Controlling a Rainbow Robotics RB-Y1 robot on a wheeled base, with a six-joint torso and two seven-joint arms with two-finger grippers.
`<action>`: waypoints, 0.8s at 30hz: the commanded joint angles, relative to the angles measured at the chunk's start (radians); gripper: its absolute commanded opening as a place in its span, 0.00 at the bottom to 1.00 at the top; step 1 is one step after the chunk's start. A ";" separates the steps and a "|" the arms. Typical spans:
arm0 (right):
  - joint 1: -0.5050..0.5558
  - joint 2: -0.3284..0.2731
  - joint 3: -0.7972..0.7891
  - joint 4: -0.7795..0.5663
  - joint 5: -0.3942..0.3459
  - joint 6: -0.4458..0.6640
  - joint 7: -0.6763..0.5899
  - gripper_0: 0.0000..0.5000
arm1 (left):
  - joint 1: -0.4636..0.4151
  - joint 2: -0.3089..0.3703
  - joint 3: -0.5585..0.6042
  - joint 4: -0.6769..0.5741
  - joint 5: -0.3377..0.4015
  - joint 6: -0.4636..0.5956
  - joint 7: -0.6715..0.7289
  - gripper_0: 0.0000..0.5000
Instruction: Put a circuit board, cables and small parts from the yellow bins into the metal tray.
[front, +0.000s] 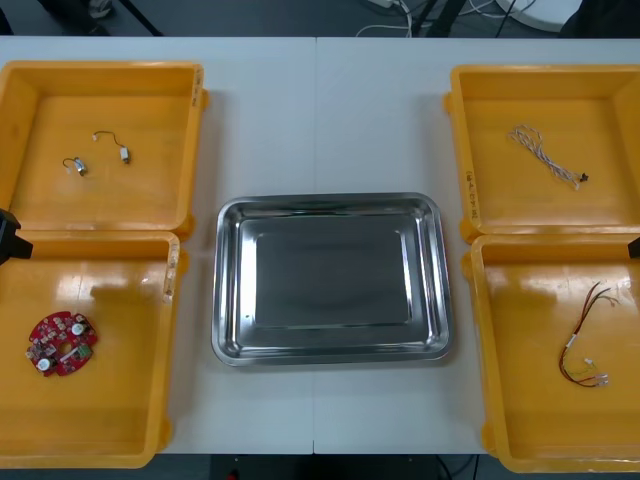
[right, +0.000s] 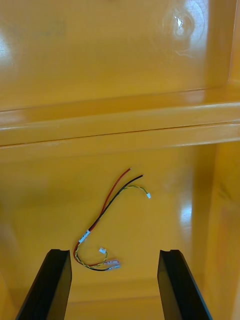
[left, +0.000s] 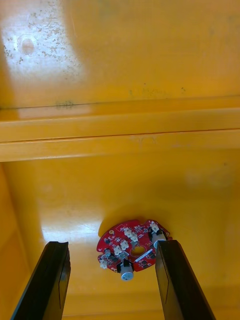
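1. The round red circuit board (front: 61, 343) lies flat on the floor of the near left yellow bin (front: 120, 440).
2. The left end effector (left: 112, 245) hangs above it, released; the board shows between its spread fingers, close to one.
3. The red and yellow cable (front: 590, 345) lies curled in the near right yellow bin (front: 520, 420), beneath the right end effector (right: 114, 252), likewise released.
4. Small metal parts (front: 100, 152) sit in the far left yellow bin (front: 190, 140), and a twisted blue and white cable (front: 545, 153) in the far right yellow bin (front: 462, 150).
5. The shiny metal tray (front: 225, 280) rests on the tabletop (front: 320, 100) between the bins.
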 joint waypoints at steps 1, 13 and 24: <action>-0.027 -0.036 -0.009 -0.005 0.002 0.005 0.046 1.00 | 0.016 0.045 0.034 -0.031 0.008 -0.009 0.091 1.00; -0.027 -0.036 -0.009 -0.005 0.002 0.005 0.046 1.00 | 0.016 0.045 0.034 -0.031 0.008 -0.009 0.091 1.00; -0.027 -0.036 -0.009 -0.005 0.002 0.005 0.046 1.00 | 0.016 0.045 0.034 -0.031 0.008 -0.009 0.091 1.00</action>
